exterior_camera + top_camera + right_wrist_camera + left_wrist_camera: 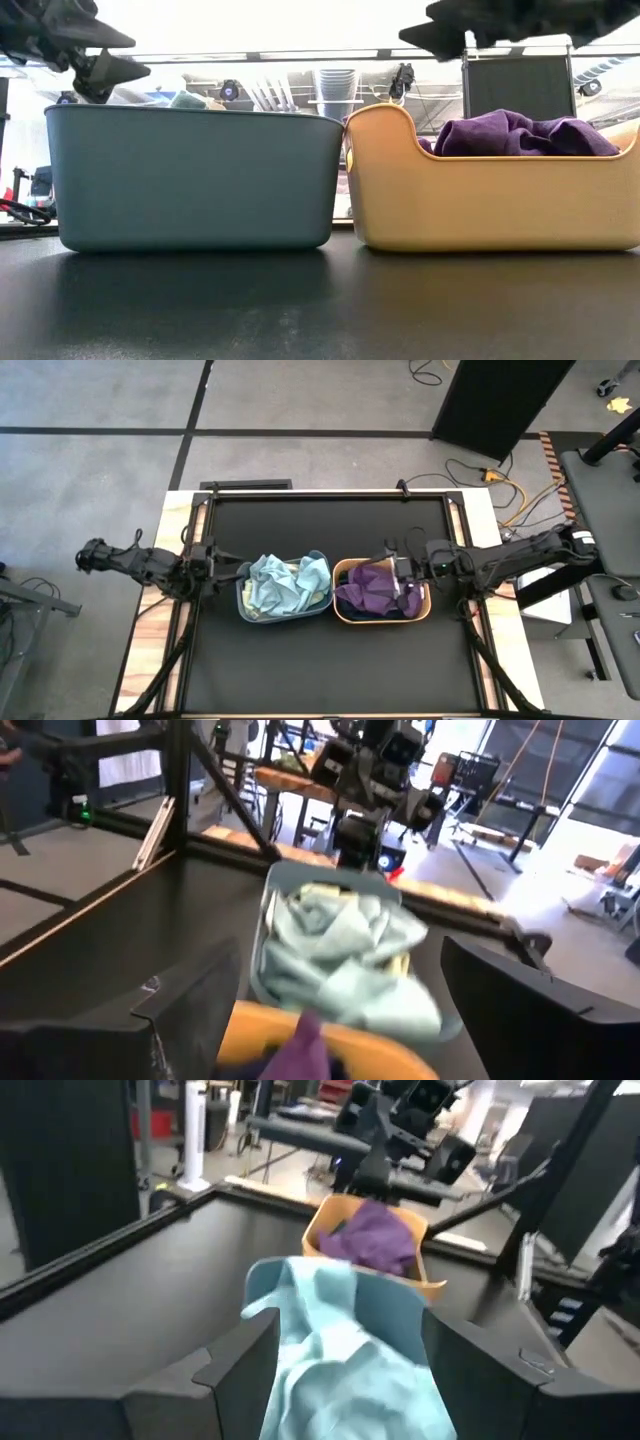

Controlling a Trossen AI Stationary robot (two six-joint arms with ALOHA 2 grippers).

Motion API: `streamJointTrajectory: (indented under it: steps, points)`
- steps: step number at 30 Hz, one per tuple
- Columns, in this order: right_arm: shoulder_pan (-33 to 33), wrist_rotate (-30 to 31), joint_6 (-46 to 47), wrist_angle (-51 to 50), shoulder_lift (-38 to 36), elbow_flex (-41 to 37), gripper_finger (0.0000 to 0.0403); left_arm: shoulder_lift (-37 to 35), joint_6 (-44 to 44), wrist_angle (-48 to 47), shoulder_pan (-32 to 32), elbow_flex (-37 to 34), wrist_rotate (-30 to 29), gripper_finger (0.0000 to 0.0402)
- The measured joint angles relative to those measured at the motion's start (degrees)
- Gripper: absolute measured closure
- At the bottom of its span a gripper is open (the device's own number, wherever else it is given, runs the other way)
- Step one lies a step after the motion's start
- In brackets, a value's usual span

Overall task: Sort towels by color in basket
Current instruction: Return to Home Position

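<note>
Towels (286, 584) in light blue and pale green lay heaped in the grey-blue bin (243, 603), directly ahead of the left claw (231, 570). That claw hung just outside the bin's outer end wall, above rim height, with its jaws spread wide and nothing between them. In the left wrist view its two dark fingers (238, 1365) stood well apart on either side of the light blue cloth, which lay beyond the fingertips and not in their grasp.

The grey-blue bin and the yellow bin (341, 612) stood side by side on the black table top (320, 670), with their facing walls touching or very nearly so; the low view showed their rims meeting, with a light gap widening below. Both bins sat between the two claws.

The purple towel (370, 588) lay on top in the yellow bin, beneath and just ahead of the right claw (397, 568). In the low view it rose above that bin's dipped front rim. A darker cloth (378, 611) showed at the edge under the purple one; its colour could not be fixed.

The right claw hung over the outer half of the yellow bin, clear of the cloth, jaws wide apart and empty. In the right wrist view its fingers (190, 1005) framed the pale towels in the farther bin, with the yellow rim and a fold of purple close below.
</note>
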Motion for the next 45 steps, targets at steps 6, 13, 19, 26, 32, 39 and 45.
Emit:
streamJointTrajectory:
  steps: [6,13,19,26,32,39,45]
  points:
    - [0.00,-0.13,4.59,7.17,-7.37,-11.71,0.0060,-2.79,0.29,-0.97,0.49,-1.55,0.02,0.0171]
    - [0.00,0.04,12.49,20.69,-15.05,-24.67,0.0067,-7.08,4.98,10.53,0.42,-7.34,1.53,0.0171]
    - [0.00,0.28,17.34,25.38,-19.54,-31.06,0.0075,-9.20,5.59,11.51,0.42,-11.04,5.66,0.0171]
    - [0.00,0.04,17.72,24.15,-20.71,-31.10,0.0077,-9.22,6.03,17.33,0.44,-15.13,17.82,0.0171]
    - [0.03,-0.11,19.26,24.22,-20.56,-31.12,0.0064,-9.15,7.46,20.80,0.42,-18.27,23.32,0.0171]
    - [0.15,-1.94,23.30,24.81,-20.55,-31.14,0.0054,-9.13,10.64,22.83,0.42,-18.36,20.77,0.0171]
    - [0.13,-1.90,19.45,23.95,-20.45,-31.16,0.0053,-7.98,12.72,20.96,0.42,-18.36,20.35,0.0171]
